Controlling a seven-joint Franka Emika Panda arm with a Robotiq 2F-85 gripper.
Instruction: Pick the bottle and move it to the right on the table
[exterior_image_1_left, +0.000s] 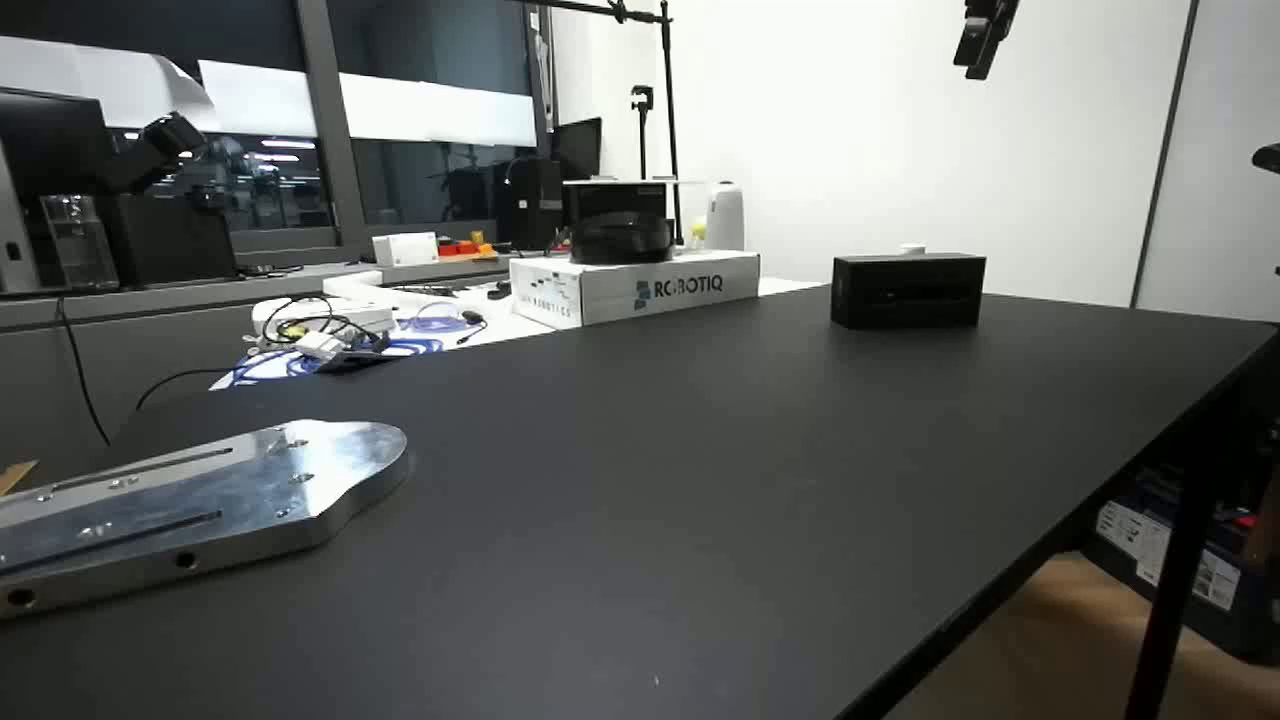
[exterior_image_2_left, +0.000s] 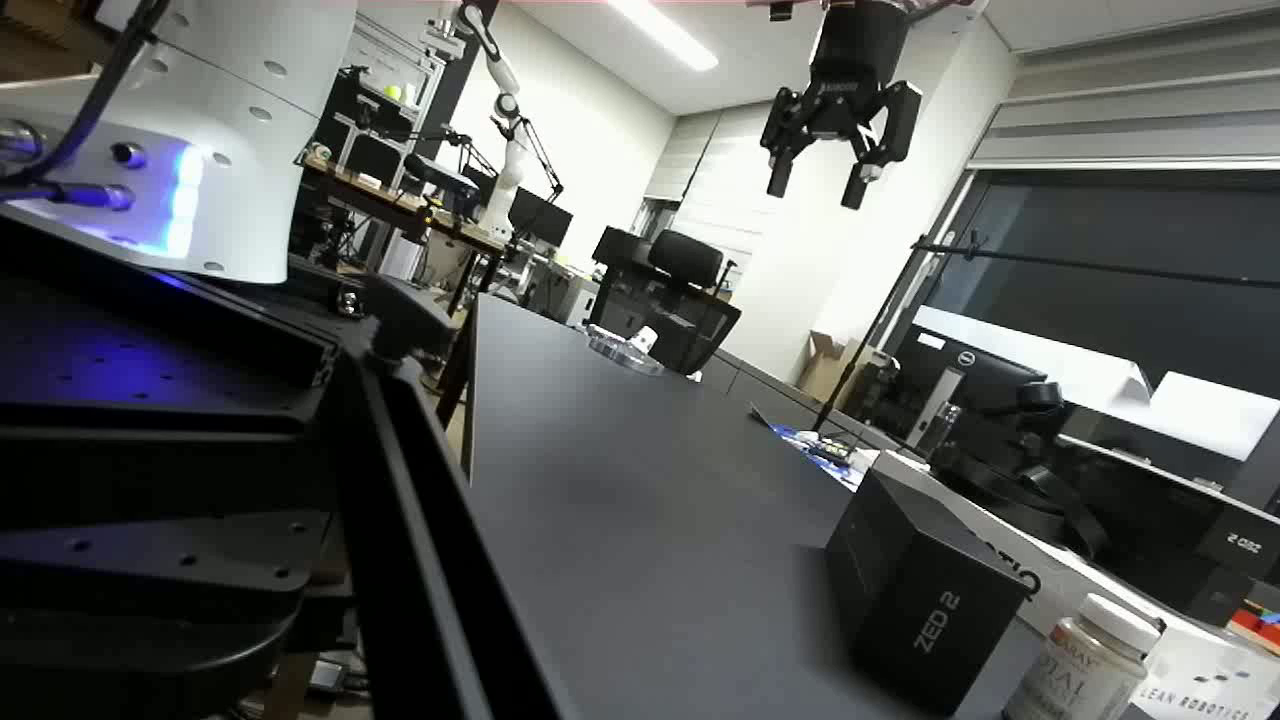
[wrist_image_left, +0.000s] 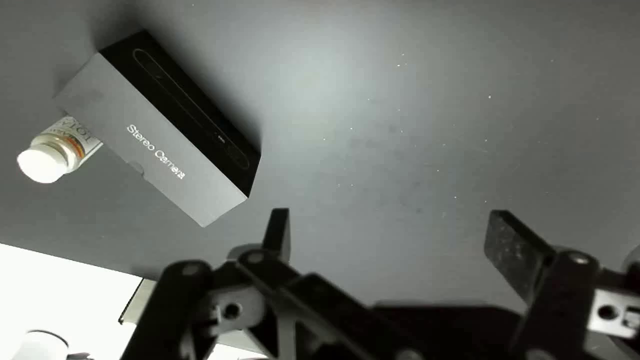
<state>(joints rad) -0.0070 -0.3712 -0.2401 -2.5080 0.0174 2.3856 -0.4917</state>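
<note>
The bottle is small, with a pale silvery-grey body, a printed label with an orange-red band and a white cap. It stands beside the black box on the table (exterior_image_1_left: 700, 500). The wrist view shows the bottle (wrist_image_left: 65, 140) at the left, partly behind the box. In an exterior view the bottle (exterior_image_2_left: 1075, 665) is at the lower right, its base cut off. In an exterior view only the cap of the bottle (exterior_image_1_left: 912, 248) shows above the box. My gripper (exterior_image_2_left: 816, 188) is open and empty, high above the table. The wrist view shows its fingers (wrist_image_left: 392, 225) wide apart, away from the bottle.
A low black box (wrist_image_left: 160, 135) stands close beside the bottle. A silver metal plate (exterior_image_1_left: 250, 490) lies at the other end of the table. A white Robotiq box (exterior_image_1_left: 660, 290) and tangled cables (exterior_image_1_left: 330, 335) lie beyond the table's edge.
</note>
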